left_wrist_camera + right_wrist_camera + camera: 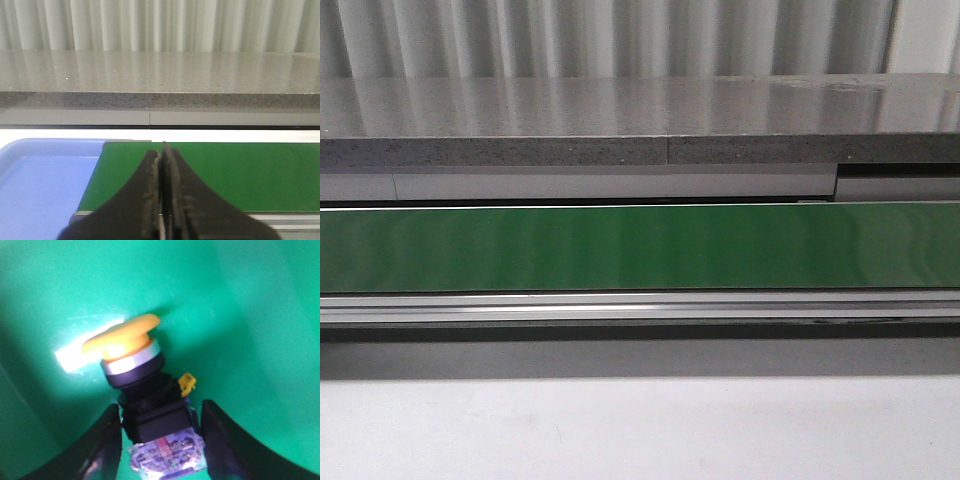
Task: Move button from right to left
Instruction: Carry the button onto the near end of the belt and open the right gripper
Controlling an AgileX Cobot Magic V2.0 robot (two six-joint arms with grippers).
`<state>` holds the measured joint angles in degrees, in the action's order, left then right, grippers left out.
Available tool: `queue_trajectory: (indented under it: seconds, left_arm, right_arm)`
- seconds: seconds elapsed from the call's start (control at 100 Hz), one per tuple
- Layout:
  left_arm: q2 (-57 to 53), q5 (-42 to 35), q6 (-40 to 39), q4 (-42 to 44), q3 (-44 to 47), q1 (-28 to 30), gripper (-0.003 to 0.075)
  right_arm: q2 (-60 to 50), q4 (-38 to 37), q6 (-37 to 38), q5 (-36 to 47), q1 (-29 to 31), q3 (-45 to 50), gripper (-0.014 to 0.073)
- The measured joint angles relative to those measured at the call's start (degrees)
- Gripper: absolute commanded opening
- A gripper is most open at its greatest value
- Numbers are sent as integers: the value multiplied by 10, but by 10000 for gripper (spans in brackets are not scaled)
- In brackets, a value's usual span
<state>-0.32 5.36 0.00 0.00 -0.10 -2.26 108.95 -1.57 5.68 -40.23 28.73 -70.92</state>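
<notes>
The button shows only in the right wrist view. It has a yellow-orange mushroom cap, a silver ring, a black collar and a clear-and-blue rear block, and it lies on a green surface. My right gripper is closed on the button's black rear body, with one finger on each side of it. My left gripper is shut and empty, over the left end of the green conveyor belt. Neither gripper shows in the front view.
A light blue tray sits just left of the belt's end. The green belt runs across the front view with a metal rail along its near side. A grey speckled counter and pleated curtain lie behind.
</notes>
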Motion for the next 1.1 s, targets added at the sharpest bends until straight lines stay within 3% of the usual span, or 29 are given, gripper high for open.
queue_trajectory:
  seconds: [0.29,0.61,0.87,1.1]
  left_arm:
    - [0,0,0,0,0,0,-20]
    - [0,0,0,0,0,0,-20]
    - [0,0,0,0,0,0,-20]
    - [0,0,0,0,0,0,-20]
  right_arm:
    - [-31,3,0,-23,0,0,115]
    - [-190,8,0,-114,-10,0,115]
    - [-262,16,3,-174,-86,0,115]
    - [-259,23,40,-161,-182,11,115]
